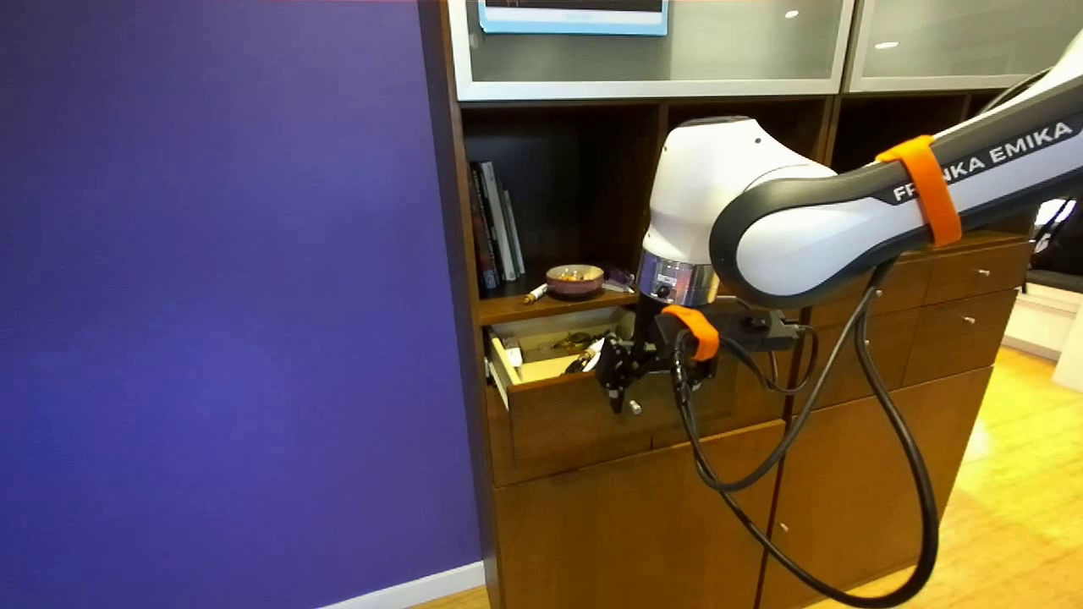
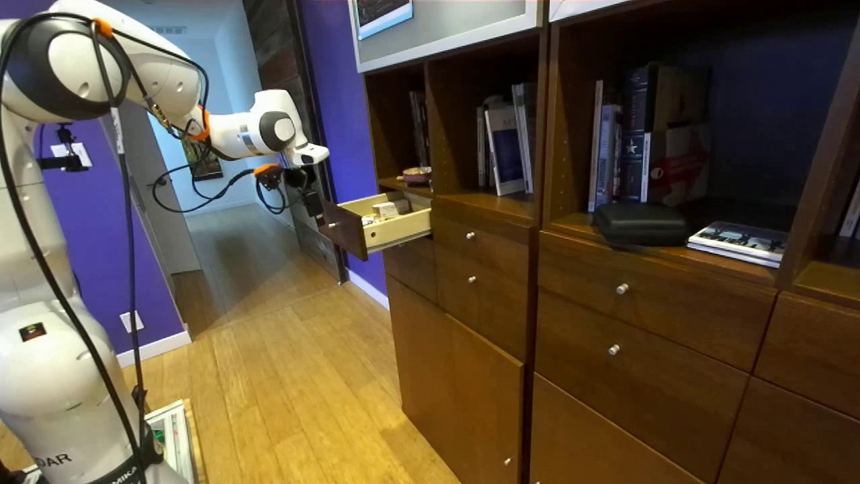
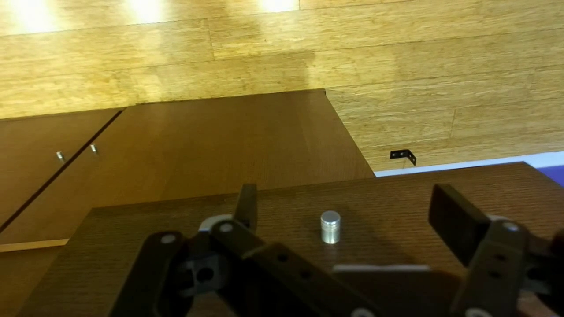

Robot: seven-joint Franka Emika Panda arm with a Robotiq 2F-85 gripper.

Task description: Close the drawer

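Jaws parted, my gripper straddles, in the wrist view, the knob of the drawer, which juts from the cabinet. Probably rigid and light-running, the drawer should want a flat push mid-front, no grasp.

drawer partly hidden behind pincer; contents unclear

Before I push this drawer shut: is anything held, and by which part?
Nothing: the gripper is open, with gaps either side of the drawer knob.
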